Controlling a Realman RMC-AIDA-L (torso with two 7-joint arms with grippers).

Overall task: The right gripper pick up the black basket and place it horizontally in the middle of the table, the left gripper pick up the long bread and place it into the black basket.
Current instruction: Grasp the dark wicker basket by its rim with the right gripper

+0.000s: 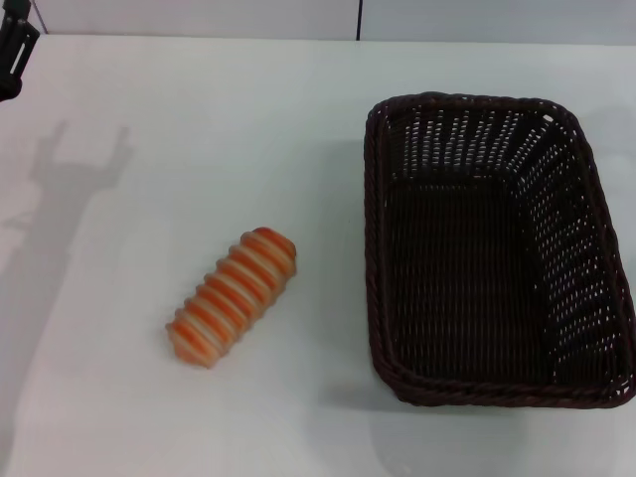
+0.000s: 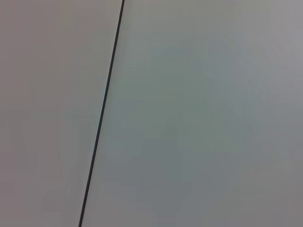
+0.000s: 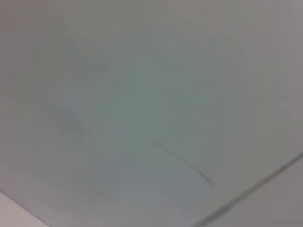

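Note:
The long bread [image 1: 234, 296], an oblong loaf with orange and cream stripes, lies at an angle on the white table [image 1: 248, 119], left of centre. The black basket [image 1: 467, 99], large and woven, stands upright on the table's right side with its long axis running front to back and nothing in it. It is a short gap away from the bread. A black part of my left gripper [image 1: 14, 48] shows at the far left corner, well away from both. My right gripper is out of view. Both wrist views show only a plain pale surface.
The left arm's shadow [image 1: 60, 189] falls across the table's left side. A dark seam [image 1: 359, 20] splits the wall behind the table's far edge. A thin dark seam [image 2: 102, 113] crosses the left wrist view.

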